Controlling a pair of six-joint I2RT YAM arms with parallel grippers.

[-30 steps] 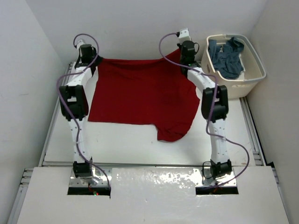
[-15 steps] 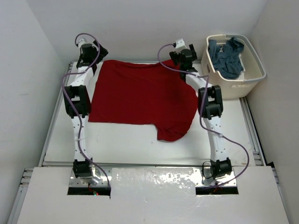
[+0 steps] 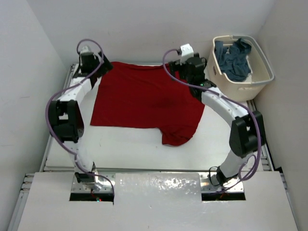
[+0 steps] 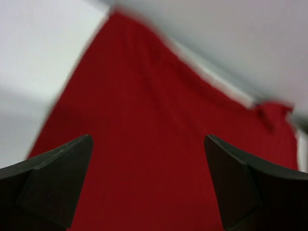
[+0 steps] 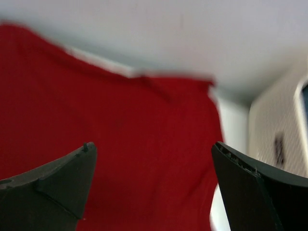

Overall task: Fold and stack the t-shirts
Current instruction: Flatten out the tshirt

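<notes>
A red t-shirt [image 3: 144, 98] lies spread flat on the white table, one sleeve hanging toward the front at the right. My left gripper [image 3: 102, 67] hovers over its far left corner, open and holding nothing; in the left wrist view only red cloth [image 4: 154, 110] shows between the left gripper's [image 4: 148, 139] spread fingers. My right gripper [image 3: 185, 72] hovers over the far right corner, also open and empty, with the red shirt [image 5: 144, 125] below the right gripper [image 5: 154, 144]. A slate blue-grey t-shirt [image 3: 234, 60] lies bunched in the basket.
The cream laundry basket [image 3: 266, 67] stands at the back right corner, its perforated wall [image 5: 276, 139] showing at the right of the right wrist view. White walls close in the table at the back and on both sides. Both arms' elbows bow outward.
Both grippers have opened and let go of the red shirt's far edge, which now lies flat. Both arms have drawn back a little, elbows swinging outward.
</notes>
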